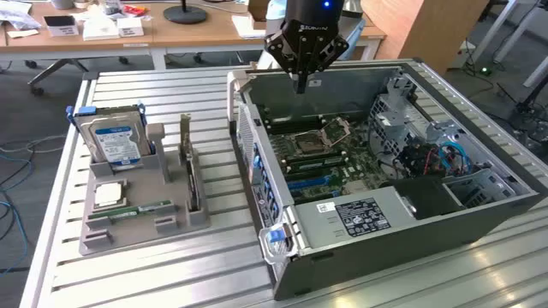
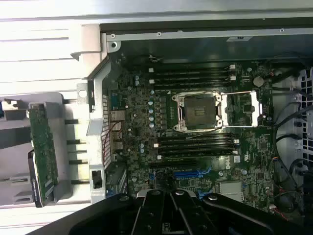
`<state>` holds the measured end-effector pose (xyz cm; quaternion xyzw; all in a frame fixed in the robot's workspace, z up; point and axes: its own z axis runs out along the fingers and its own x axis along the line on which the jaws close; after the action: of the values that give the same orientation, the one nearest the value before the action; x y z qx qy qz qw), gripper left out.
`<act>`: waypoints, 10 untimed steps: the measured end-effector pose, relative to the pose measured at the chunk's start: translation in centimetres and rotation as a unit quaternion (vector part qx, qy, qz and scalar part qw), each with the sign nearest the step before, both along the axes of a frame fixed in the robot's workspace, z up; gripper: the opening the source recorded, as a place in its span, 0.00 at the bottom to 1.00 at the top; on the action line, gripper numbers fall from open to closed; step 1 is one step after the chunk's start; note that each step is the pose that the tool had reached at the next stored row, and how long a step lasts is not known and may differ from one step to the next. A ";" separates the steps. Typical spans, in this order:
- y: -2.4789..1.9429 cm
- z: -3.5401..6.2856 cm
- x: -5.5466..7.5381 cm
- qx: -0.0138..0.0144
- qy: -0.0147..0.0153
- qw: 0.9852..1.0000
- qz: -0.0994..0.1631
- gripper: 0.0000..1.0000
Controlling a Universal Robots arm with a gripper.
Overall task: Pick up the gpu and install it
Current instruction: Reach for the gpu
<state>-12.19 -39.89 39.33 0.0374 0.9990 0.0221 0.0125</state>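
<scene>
Though several things bear writing, little of it can be read: the gripper [image 1: 301, 85] has a pale ROBOTIQ brand mark on its black body, the hard drive [image 1: 118, 142] a blue label, and the power supply [image 1: 360, 217] a black-and-white sticker, the last two too small to make out. The gripper's fingers are pressed together with nothing between them. It hangs over the far wall of the open case [image 1: 385, 256], above the motherboard [image 2: 142, 112] and its bare CPU socket [image 2: 198, 111]. The gpu [image 1: 189, 168] stands on edge in a slot of the grey holder [image 1: 128, 231], to the exterior view's left of the case and well apart from the gripper. A strip of bare slatted table [image 1: 214, 256] runs between holder and case. The board lies open from above, and cables [image 1: 437, 157] crowd the case's side at the exterior view's right.
</scene>
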 end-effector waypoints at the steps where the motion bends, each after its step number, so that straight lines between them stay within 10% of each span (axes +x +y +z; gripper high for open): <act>1: 0.00 0.00 0.0 0.000 0.000 1.000 0.000 0.11; 10: 0.00 0.00 0.0 0.000 0.000 1.000 0.000 0.11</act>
<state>-12.19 -39.89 39.33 0.0374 0.9990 0.0221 0.0125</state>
